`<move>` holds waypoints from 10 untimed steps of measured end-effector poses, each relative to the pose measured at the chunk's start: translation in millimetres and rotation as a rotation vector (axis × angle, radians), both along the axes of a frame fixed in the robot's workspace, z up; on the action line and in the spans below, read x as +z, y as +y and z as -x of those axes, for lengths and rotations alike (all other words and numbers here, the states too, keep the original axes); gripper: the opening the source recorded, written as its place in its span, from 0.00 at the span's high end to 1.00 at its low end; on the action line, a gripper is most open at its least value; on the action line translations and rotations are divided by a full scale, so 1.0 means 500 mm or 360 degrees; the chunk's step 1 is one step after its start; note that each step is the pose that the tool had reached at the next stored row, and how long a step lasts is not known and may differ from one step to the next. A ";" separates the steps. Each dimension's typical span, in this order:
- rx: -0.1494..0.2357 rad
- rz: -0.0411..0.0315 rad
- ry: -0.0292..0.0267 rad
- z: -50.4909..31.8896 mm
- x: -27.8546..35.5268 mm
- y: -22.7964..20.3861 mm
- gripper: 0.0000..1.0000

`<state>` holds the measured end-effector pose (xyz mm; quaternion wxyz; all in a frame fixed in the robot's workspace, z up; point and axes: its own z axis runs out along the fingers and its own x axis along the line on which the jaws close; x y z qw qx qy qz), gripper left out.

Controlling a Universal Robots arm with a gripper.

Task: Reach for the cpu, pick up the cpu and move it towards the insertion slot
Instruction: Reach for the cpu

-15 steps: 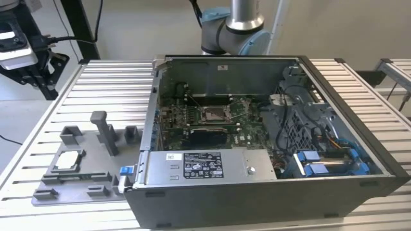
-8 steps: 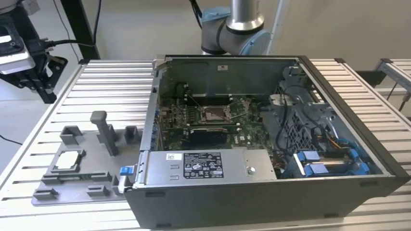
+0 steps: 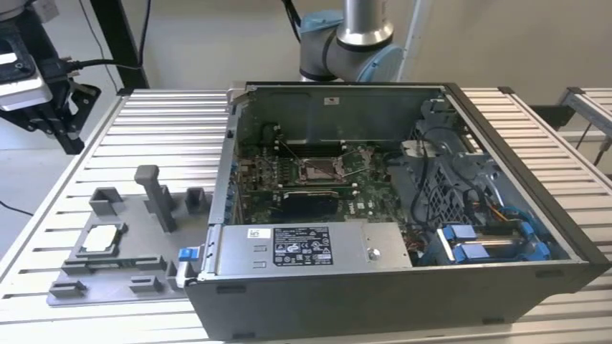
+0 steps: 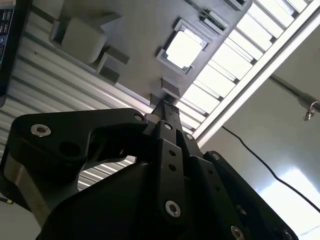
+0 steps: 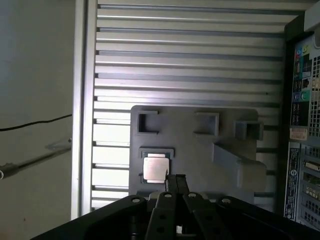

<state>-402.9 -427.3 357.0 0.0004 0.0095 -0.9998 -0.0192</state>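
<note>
Just ahead of the wrist cameras, the gripper is holding its two dark tips pressed together with nothing between them, and it is hanging in the air, touching nothing. Beyond the tips, the cpu is lying flat, silvery face up, in a square recess of the grey tray, which is resting on the slatted metal table. In the exterior view the gripper is sitting at the exterior view's left, well apart from the tray.

Farther off, the open computer case is standing on the table beside the tray. Inside it, the insertion slot is showing as a shiny frame with a dark centre on the green board.

The chip is looking thin, stiff and light, so weight is likely posing no trouble. Its smooth metal top is probably slippery and its underside delicate. Two opposite side edges are seeming the sound place to pinch, though the recess walls are leaving little room around them.
</note>
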 end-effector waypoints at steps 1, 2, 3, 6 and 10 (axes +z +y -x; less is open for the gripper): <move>0.0000 0.0000 0.00000 0.000 0.000 0.0000 1.00; 0.0000 0.0000 0.00000 0.000 0.000 -0.0001 1.00; 0.0000 0.0000 0.00000 0.000 0.000 -0.0001 1.00; 0.0000 0.0000 0.00000 0.000 0.000 -0.0002 0.00; 0.0000 0.0000 0.00000 0.000 0.000 -0.0003 0.00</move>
